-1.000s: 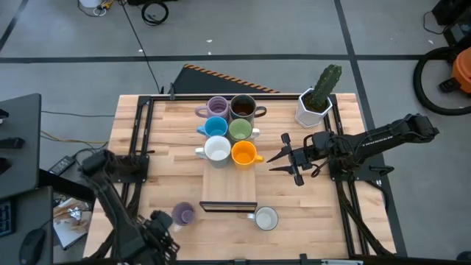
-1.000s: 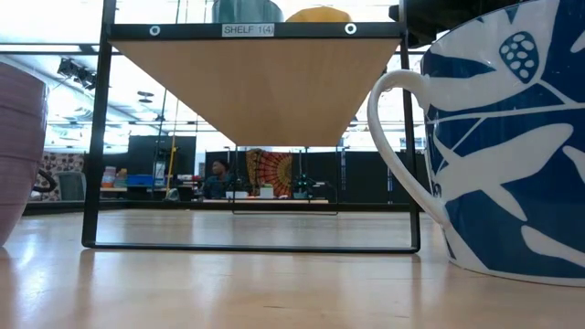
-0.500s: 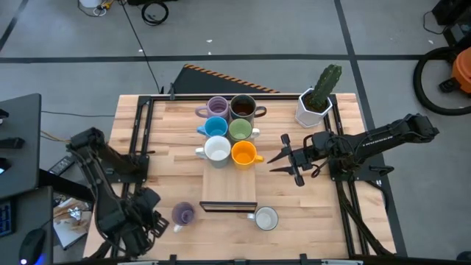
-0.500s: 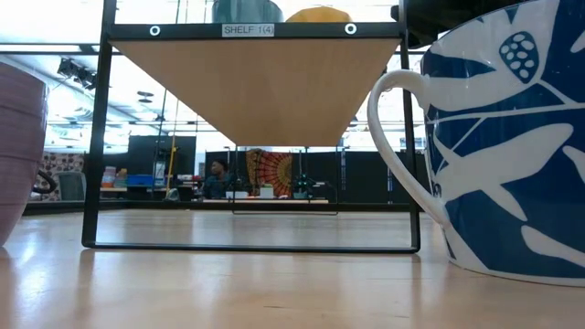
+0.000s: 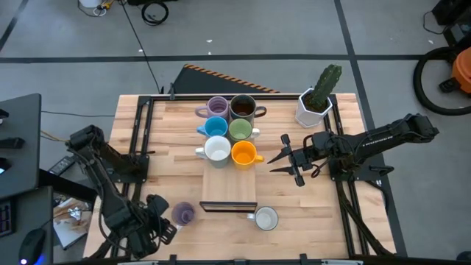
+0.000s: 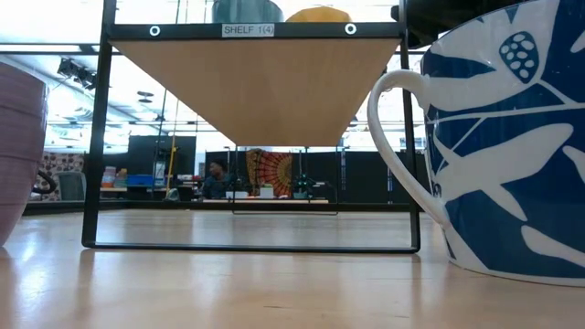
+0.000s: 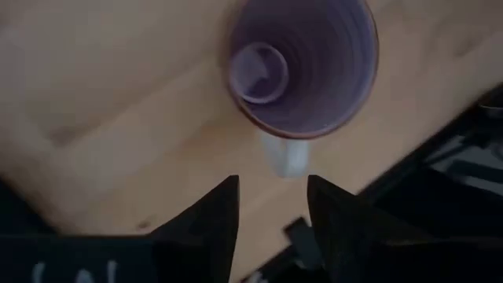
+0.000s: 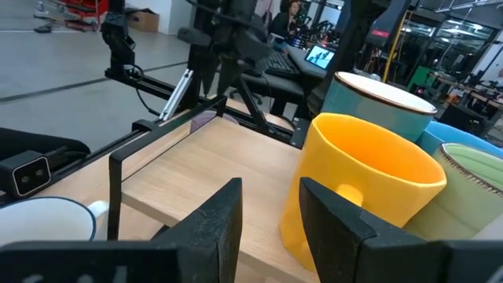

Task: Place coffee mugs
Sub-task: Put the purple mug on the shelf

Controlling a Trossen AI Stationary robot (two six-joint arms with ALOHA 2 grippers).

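Six coffee mugs stand on the wooden shelf (image 5: 228, 184): purple (image 5: 217, 107), dark brown (image 5: 243, 108), blue (image 5: 215, 126), green (image 5: 240, 130), white (image 5: 217, 149) and orange (image 5: 243, 153). A second purple mug (image 5: 183, 213) and a white mug with a blue pattern (image 5: 266, 218) stand upright on the table near its front edge. My left gripper (image 7: 271, 200) points steeply down, open, just short of the purple mug's pale handle (image 7: 287, 153), touching nothing. My right gripper (image 8: 271, 208) hovers level and open, a little to the right of the orange mug (image 8: 361, 181).
A white faceted pot with a cactus (image 5: 316, 103) stands at the table's far right corner. The shelf's black frame (image 6: 96, 137) rises between the two table mugs. Black rails run along the table's left (image 5: 140, 132) and right (image 5: 353, 191) sides.
My left arm has drawn itself up, its elbow swinging toward the table's left edge. Its gripper has tipped more steeply down beside the purple mug on the table. That mug has stayed where it was.
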